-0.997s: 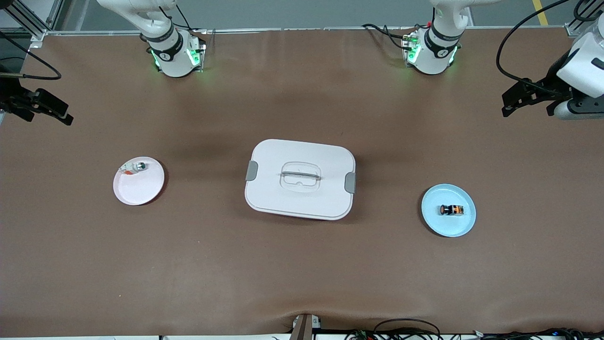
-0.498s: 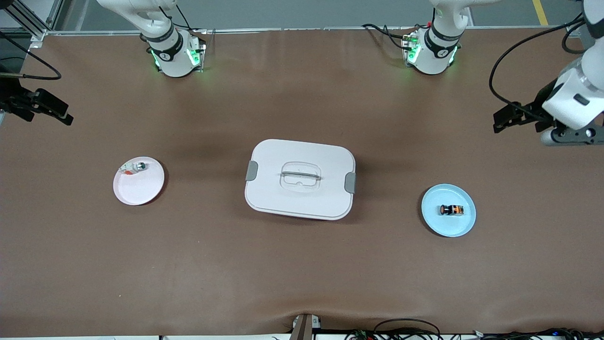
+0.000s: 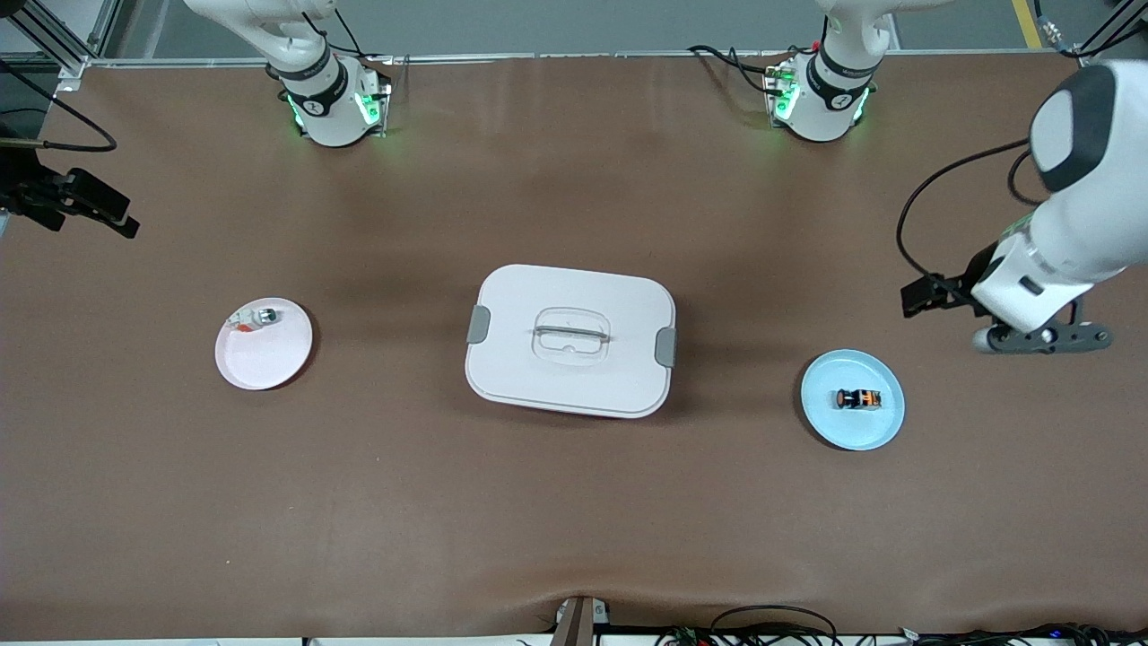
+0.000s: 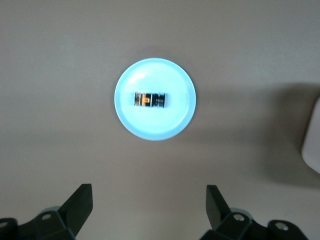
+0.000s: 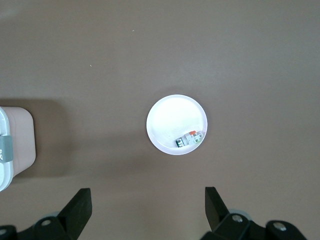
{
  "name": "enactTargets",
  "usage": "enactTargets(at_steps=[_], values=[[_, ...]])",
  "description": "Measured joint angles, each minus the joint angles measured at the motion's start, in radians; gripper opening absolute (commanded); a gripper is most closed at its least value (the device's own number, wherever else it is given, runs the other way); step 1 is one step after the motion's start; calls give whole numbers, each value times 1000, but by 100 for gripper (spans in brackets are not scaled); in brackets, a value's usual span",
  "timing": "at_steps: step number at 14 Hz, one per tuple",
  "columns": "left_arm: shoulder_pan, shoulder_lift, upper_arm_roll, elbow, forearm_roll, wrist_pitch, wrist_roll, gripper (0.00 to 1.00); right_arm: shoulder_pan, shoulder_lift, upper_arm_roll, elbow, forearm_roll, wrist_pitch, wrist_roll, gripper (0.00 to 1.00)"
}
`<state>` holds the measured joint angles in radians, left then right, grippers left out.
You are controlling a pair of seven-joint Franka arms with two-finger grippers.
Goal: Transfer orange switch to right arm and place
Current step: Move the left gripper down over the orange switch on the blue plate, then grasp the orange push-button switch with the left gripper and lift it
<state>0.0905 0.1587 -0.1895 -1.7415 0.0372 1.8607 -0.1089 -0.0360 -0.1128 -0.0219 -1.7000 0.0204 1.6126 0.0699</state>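
Note:
The orange switch (image 3: 858, 398), a stubby black cylinder with orange marks, lies on its side on a light blue plate (image 3: 852, 429) toward the left arm's end of the table. In the left wrist view the switch (image 4: 150, 99) lies in the middle of the plate (image 4: 155, 125). My left gripper (image 3: 917, 298) is open and empty, up in the air over bare table beside the plate; its jaws stand wide apart (image 4: 149, 192). My right gripper (image 3: 121, 220) waits open and empty over the right arm's end of the table (image 5: 148, 196).
A white lidded box (image 3: 570, 341) with grey clips sits mid-table. A pale pink plate (image 3: 265, 363) toward the right arm's end holds a small silver-and-white piece (image 3: 256, 318), also in the right wrist view (image 5: 189, 139). Cables run along the table's near edge.
My left arm has swung down from the table's end toward the blue plate, still open. The right arm, the switch and the plates have not moved.

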Motion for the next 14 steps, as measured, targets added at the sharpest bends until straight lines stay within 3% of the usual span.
enactTargets(at_steps=[4,14], values=[[2,91,3,-53,14,131,0,100,0,0,0,0,0,0,0,100],[40,381,9,-62,68,459,4,100,1,0,1,-1,0,0,-1,100]])
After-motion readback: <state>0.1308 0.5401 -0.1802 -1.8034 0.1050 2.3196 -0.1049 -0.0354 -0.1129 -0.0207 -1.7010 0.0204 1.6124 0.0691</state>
